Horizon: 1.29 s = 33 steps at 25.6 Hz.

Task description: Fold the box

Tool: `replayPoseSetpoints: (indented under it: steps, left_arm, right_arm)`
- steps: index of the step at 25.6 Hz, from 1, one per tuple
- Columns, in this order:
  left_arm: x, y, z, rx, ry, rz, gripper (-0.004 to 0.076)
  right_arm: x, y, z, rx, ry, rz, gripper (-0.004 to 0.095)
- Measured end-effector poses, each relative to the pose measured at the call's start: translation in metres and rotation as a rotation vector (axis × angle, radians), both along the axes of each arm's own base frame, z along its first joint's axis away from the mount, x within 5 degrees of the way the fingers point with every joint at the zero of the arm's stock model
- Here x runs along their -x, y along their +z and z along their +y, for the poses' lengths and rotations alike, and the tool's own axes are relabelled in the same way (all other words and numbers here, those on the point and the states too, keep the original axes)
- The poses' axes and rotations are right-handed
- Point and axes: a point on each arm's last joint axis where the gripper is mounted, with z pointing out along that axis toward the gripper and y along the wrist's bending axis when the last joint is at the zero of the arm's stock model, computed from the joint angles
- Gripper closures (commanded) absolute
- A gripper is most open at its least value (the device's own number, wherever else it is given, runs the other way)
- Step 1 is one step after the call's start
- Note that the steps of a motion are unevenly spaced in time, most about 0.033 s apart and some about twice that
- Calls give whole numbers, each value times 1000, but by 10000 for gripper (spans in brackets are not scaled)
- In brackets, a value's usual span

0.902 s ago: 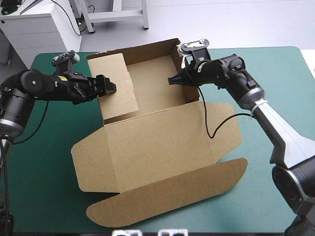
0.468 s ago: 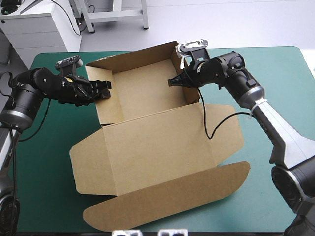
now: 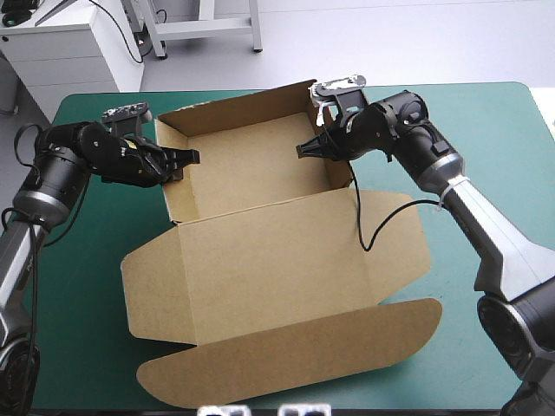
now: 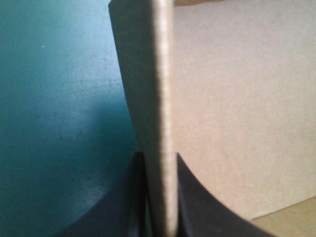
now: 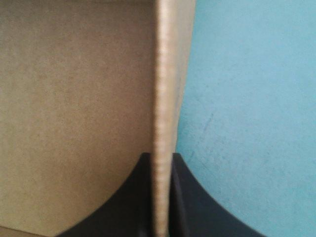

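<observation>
Folded-in earlier, the box [image 3: 260,251] left wall stands upright; both jaws grip its side walls.

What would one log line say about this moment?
box: walls raised, lid flat | left jaws: shut on left wall | right jaws: shut on right wall | stage: side walls held upright

one box [image 3: 277,260], two hands: left hand [image 3: 192,158], right hand [image 3: 301,149]

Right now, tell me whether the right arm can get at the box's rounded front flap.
Probably not yet: the right gripper is shut on the box, at its right wall. The flap itself lies bare.
</observation>
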Motion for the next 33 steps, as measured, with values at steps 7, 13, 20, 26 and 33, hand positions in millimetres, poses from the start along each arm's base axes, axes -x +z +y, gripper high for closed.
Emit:
replayPoseSetpoints:
  steps: [7,13,20,26,33]
  left_arm:
    - [-6,-8,-30,-60,-42,45,732]
    - [-21,-31,-41,-68,-49,172,732]
    - [-36,-76,-46,-139,-71,359,732]
    - [-43,-101,-54,-251,-83,400,732]
    - [-44,-108,-66,-329,-106,387,732]
  right_arm:
    - [9,-2,-13,119,-52,92,908]
    - [13,-15,-17,165,-75,174,909]
    - [18,-88,-9,131,-79,374,908]
    - [11,-121,-1,106,-79,428,909]
    - [8,-126,1,112,-77,441,907]
